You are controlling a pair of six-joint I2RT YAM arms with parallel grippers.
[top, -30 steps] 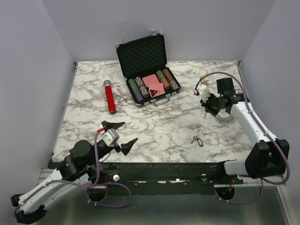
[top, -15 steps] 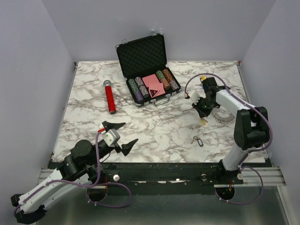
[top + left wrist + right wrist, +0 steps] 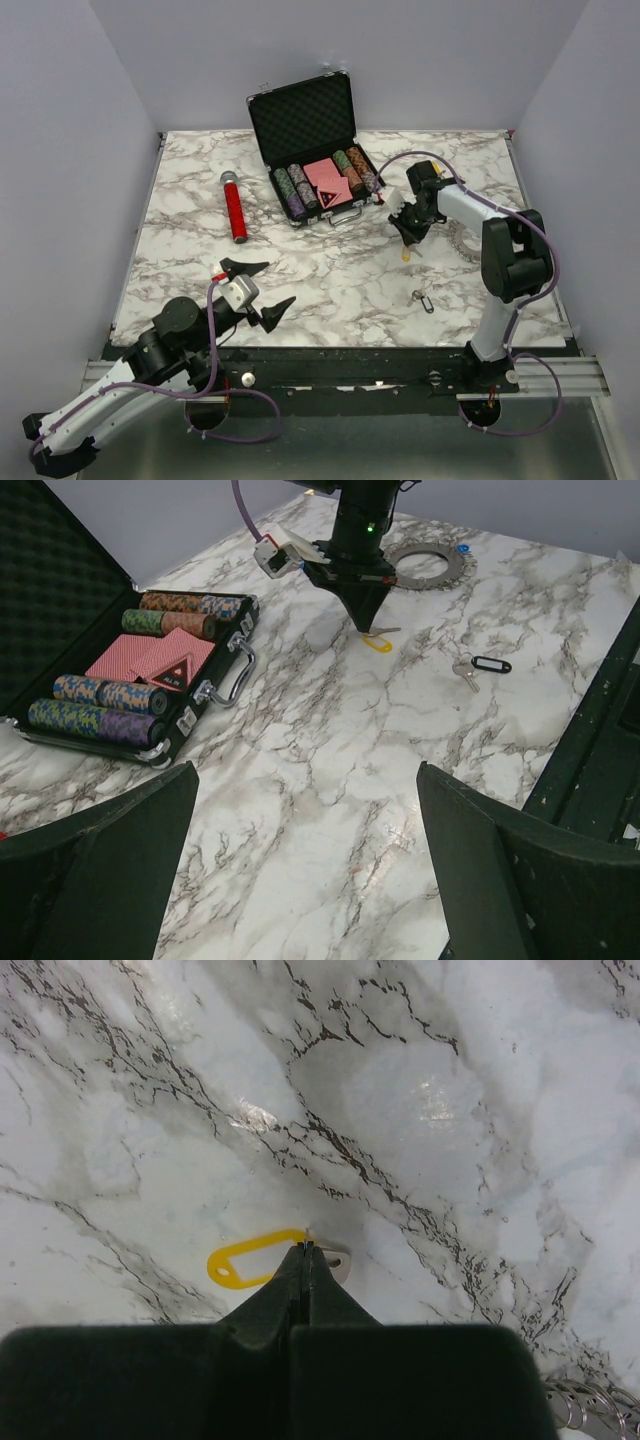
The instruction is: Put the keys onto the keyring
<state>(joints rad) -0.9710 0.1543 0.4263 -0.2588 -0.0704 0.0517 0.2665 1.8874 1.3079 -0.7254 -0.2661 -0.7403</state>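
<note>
**Yellow key swings off the keyring**

The right gripper (image 3: 408, 238), clenched on the yellow-tagged key (image 3: 240, 1263), has swung off the keyring (image 3: 440, 579) and now dips near it, so threading looks no closer. The left gripper (image 3: 275, 282) gapes idle, well apart from the keyring.

Everything is lit brightly and evenly from above; only soft shadows are cast. Glare is seen on the table (image 3: 435, 1095) ahead of the right gripper (image 3: 305, 1252). The fingers (image 3: 100, 870) of the left gripper (image 3: 305, 780) are rendered dark, slightly blurred.
</note>
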